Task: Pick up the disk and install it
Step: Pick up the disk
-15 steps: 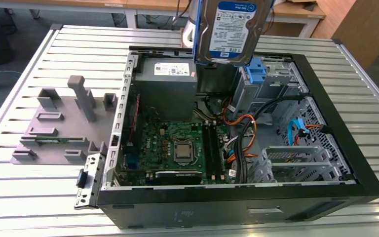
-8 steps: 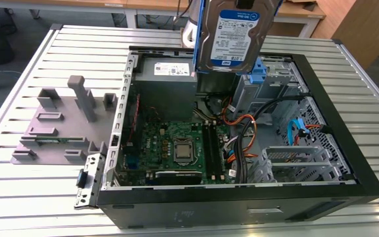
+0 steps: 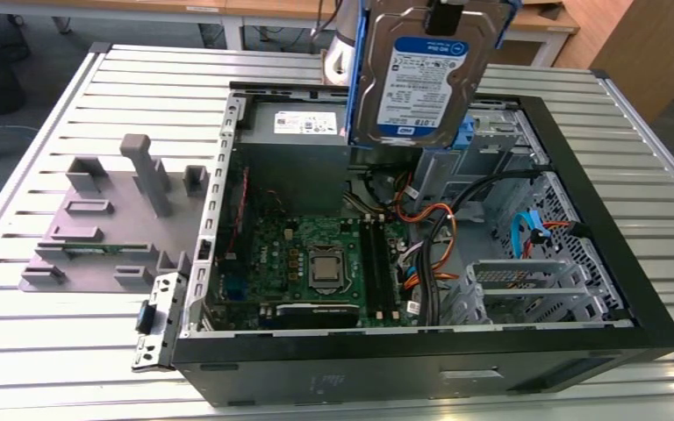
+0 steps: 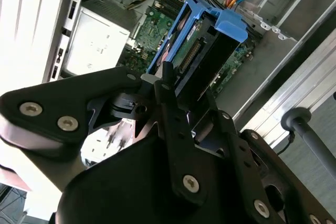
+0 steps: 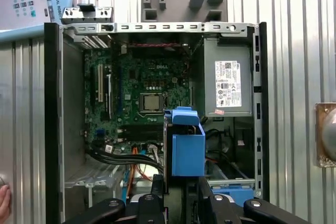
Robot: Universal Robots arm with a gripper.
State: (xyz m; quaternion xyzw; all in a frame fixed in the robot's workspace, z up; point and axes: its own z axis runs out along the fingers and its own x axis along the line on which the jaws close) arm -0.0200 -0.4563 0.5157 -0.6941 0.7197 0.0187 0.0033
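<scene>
In the exterior view, the disk (image 3: 413,74) is hanging upright at twelve o'clock above the open computer case (image 3: 431,351), probably so that it is clearing the walls. In the second wrist view, the end effector (image 4: 173,85) is pinching the disk's edge. In the first wrist view, the disk is hovering over the motherboard (image 5: 149,93).

An open black computer case (image 3: 407,364) lies on the slatted metal worktop (image 3: 68,351), showing its green motherboard (image 3: 313,259), a grey power-supply box (image 3: 296,132) with a white label, and orange cables (image 3: 403,207). A grey moulded fixture (image 3: 109,219) sits on the worktop just beside the case, on the exterior view's left.
</scene>
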